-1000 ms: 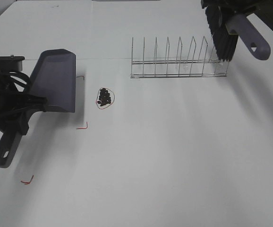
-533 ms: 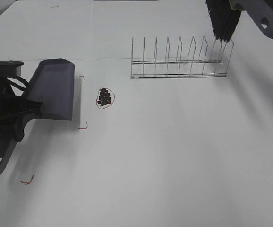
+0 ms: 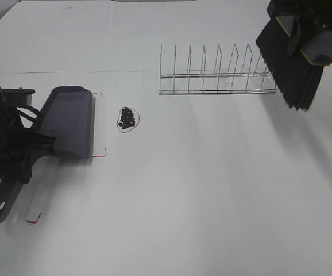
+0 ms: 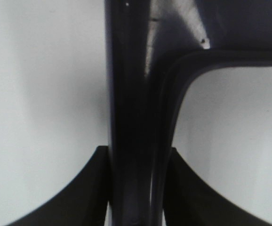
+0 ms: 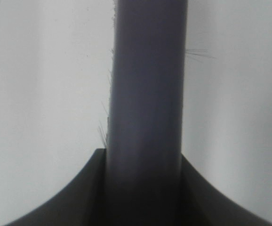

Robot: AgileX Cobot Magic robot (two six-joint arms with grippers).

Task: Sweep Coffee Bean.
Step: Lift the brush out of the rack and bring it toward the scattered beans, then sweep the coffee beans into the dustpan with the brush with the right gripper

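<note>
My right hand (image 5: 143, 188) stays clenched on the brush (image 3: 289, 69), now lifted clear of the rack (image 3: 217, 77). My left hand (image 4: 138, 183) grips the dustpan (image 3: 68, 121), brought down near the coffee bean (image 3: 127, 118) heap on the worktop (image 3: 200, 190). Sweeping looks ready to begin.

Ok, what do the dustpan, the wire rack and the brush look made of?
The dustpan looks like moulded grey plastic: smooth, with a dull sheen. The rack seems thin bright metal wire, glinting silver. The brush has dense black bristles, probably synthetic, on a smooth grey handle, likely plastic.
</note>
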